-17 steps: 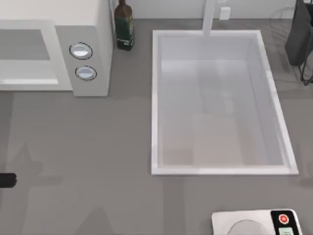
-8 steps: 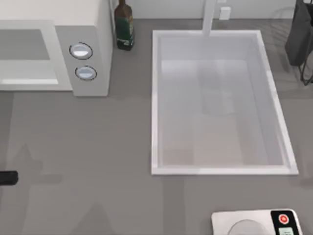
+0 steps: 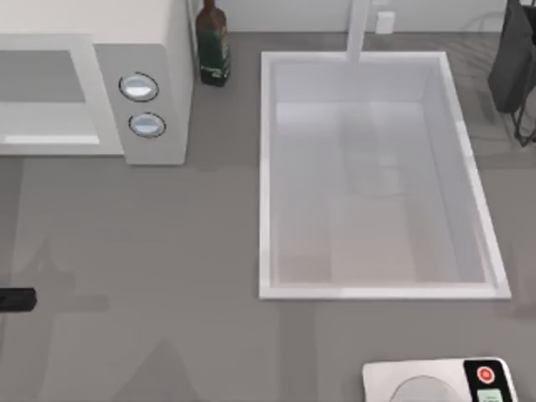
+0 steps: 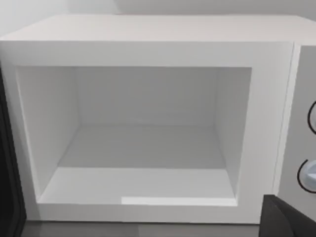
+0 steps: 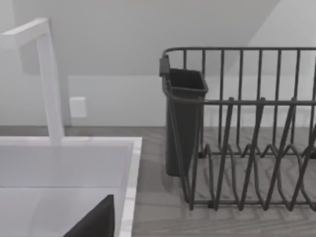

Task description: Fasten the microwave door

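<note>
microwave [image 3: 92,92] at 10 o'clock of table, cavity [image 4: 143,138] open | microwave door [image 4: 9,163] swung out, not yet fastened | left arm [image 3: 17,299] at 8 o'clock, claw state cannot tell

Counter [image 3: 167,243] before microwave [image 3: 151,50] open; bottle [image 3: 213,46] beside it.
</note>
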